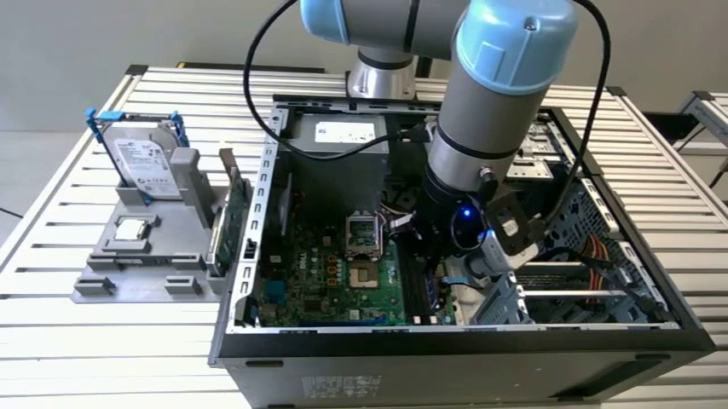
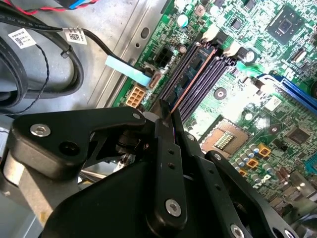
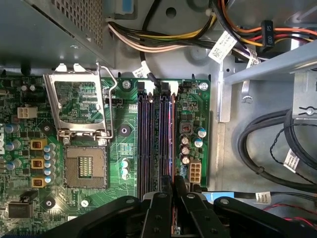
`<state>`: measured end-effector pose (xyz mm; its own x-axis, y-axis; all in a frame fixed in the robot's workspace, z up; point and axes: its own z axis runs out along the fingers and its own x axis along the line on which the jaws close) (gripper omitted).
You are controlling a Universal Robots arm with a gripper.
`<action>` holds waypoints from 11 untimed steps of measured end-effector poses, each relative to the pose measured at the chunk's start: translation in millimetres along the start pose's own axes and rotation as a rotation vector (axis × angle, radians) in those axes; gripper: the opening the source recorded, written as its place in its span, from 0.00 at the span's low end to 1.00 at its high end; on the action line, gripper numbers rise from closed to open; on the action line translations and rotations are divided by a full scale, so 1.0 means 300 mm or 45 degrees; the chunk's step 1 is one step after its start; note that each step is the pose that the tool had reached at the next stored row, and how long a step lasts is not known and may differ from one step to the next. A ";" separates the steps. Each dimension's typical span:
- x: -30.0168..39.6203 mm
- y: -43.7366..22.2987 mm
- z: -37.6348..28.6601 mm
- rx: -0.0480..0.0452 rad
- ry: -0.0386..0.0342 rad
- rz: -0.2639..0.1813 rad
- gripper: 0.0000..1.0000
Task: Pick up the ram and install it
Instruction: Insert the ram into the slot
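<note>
The ram (image 2: pixel 194 79) is a thin dark stick seen edge-on, lying along the outermost of the memory slots (image 3: pixel 153 139) on the green motherboard (image 1: pixel 330 273). In the first wrist view the ram (image 3: pixel 172 139) runs beside a row of small capacitors. My gripper (image 2: pixel 167 115) has its black fingers pressed together on the middle of the stick, and the gripper (image 3: pixel 173 181) sits just over the slot's middle. In the exterior view the arm reaches down into the open computer case (image 1: pixel 455 341), with the gripper (image 1: pixel 436 271) low over the board. I cannot tell whether the ram is fully seated.
An open processor socket (image 3: pixel 85 166) lies beside the slots. Black cables (image 3: pixel 277 153) and coloured wire bundles (image 3: pixel 163 39) run along the case wall. Outside the case, a grey holder (image 1: pixel 125 281) carries a hard drive (image 1: pixel 146 166), a small silver chip (image 1: pixel 133 228) and a green card (image 1: pixel 231 226).
</note>
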<state>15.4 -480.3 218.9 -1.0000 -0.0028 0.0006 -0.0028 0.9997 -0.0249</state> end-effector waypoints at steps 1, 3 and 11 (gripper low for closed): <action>0.000 0.000 0.001 0.000 0.0000 0.002 0.00; 0.000 0.000 0.001 0.000 0.0000 0.003 0.00; 0.000 -0.010 0.002 0.000 0.0002 0.005 0.00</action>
<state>15.4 -483.4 218.4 -1.0000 0.0013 0.0006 0.0013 0.9997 -0.0250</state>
